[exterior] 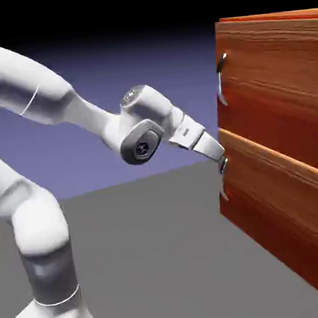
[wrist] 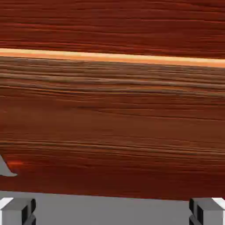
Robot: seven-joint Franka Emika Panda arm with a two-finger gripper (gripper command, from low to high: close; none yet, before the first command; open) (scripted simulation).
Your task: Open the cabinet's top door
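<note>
Filling the hand view, the cabinet [wrist: 114, 123] shows grained wood crossed by a bright seam, the gripper's [wrist: 112, 211] jaws spread wide at the lower corners. Only the exterior view shows the top door [exterior: 277, 75] shut, its handle [exterior: 221, 79] above the gripper [exterior: 221, 161], which sits at the seam between panels, bare floor [exterior: 151, 258] below.

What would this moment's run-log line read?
gripper: open, empty | position: at seam below top door, near lower handle | top handle: untouched | cabinet: closed
</note>
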